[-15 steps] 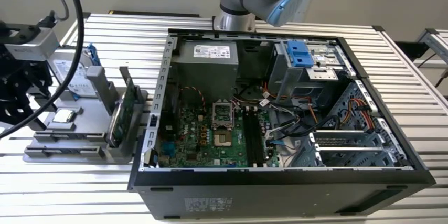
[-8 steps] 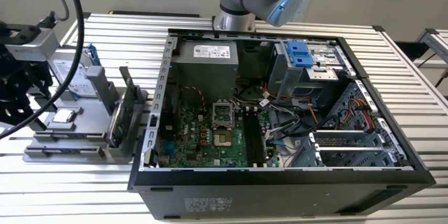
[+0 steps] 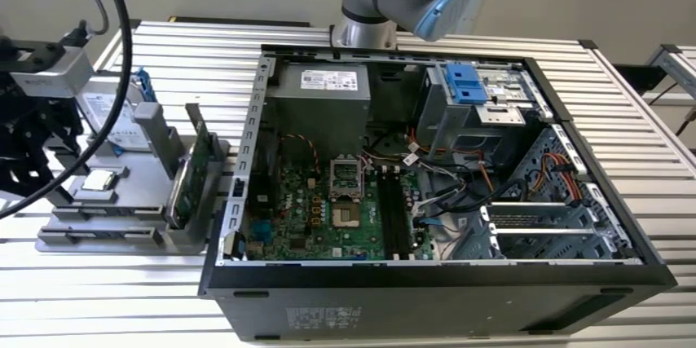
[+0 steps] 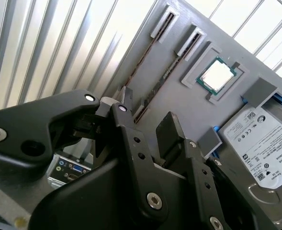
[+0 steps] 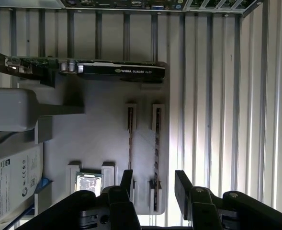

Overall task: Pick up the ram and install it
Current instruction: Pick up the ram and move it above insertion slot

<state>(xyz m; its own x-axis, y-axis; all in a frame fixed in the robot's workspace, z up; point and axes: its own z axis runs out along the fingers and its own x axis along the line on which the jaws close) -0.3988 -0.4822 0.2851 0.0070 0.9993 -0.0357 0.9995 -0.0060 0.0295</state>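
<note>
While the gripper [image 5: 154, 184] hovers, fingers [image 5: 181, 187] spread and empty, the ram [image 5: 156, 143] stands edge-up in a slot of the gray tray [image 5: 102, 129], in line with their gap. In the exterior view, the tray lies at nine o'clock from the open computer case [image 3: 435, 307].

In the exterior view, a white printed label [image 3: 328, 80] sat on the power supply [image 3: 321, 103], toward 11 o'clock inside the computer case [image 3: 234, 201], its print too small to make out. A pale sticker [image 3: 324, 316] on the case's outer wall at 6 o'clock was just as illegible. In both wrist views the hard drive [image 4: 263, 143] [image 5: 9, 187] carried a white label of fine print and certification marks. In the first wrist view the expansion card [image 5: 121, 71] bore white lettering on its black shroud.
</note>
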